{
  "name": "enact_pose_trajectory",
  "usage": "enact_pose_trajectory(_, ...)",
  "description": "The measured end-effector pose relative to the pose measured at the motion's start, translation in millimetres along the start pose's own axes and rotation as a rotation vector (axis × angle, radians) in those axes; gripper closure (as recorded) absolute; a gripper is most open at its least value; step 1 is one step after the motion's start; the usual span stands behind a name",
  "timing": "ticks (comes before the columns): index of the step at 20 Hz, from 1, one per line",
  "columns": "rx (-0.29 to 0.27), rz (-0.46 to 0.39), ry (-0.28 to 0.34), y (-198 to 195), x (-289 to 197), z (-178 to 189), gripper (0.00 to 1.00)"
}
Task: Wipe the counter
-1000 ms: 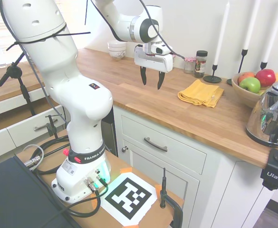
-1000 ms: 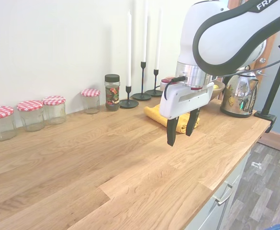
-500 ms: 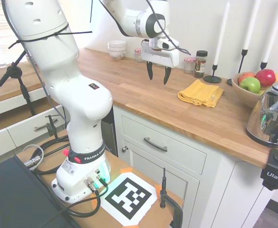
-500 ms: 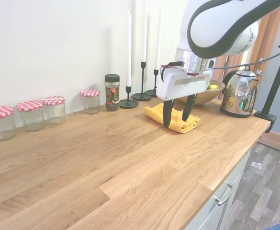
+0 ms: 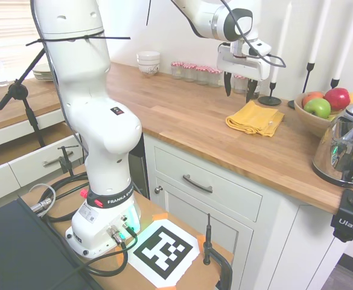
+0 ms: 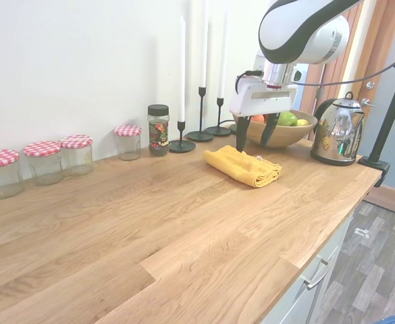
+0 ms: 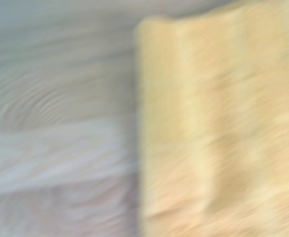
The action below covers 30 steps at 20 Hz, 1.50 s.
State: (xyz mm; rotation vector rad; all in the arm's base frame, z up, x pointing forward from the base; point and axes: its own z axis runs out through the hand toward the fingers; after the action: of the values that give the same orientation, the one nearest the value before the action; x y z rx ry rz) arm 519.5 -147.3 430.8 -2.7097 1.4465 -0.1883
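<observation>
The counter (image 5: 182, 115) (image 6: 150, 223) is a long brown butcher-block top over white cabinets. A folded yellow cloth (image 5: 254, 118) (image 6: 243, 165) lies on it toward the fruit-bowl end. My gripper (image 5: 239, 92) (image 6: 252, 143) hangs open above the cloth's wall-side edge, fingers pointing down, nothing between them. In the blurred wrist view the yellow cloth (image 7: 218, 123) fills much of the picture, beside bare wood (image 7: 60, 98).
Behind the cloth stand a spice jar (image 6: 158, 129), black candlesticks (image 6: 200, 115) and a fruit bowl (image 5: 321, 112). A steel kettle (image 5: 345, 148) sits at the counter's end. Red-lidded jars (image 6: 45, 160) line the wall; stacked white bowls (image 5: 148, 63) stand at the far corner.
My gripper has travelled along the counter from the bare middle toward the wall, coming over the yellow cloth. It has stayed open. The cloth has not moved.
</observation>
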Motion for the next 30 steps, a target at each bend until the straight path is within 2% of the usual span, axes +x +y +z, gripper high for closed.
enact_pose_trajectory(9,-0.021,0.037,-0.011,10.4,63.1,25.4,0.00)
enact_pose_trajectory(15,-0.050,0.043,-0.033,11.8,67.8,54.7,0.00)
enact_pose_trajectory(28,-0.068,0.089,-0.088,23.2,77.2,98.5,0.00)
enact_pose_trajectory(29,-0.070,0.089,-0.091,23.3,77.9,102.0,1.00)
enact_pose_trajectory(30,-0.069,0.089,-0.090,22.6,79.1,102.5,1.00)
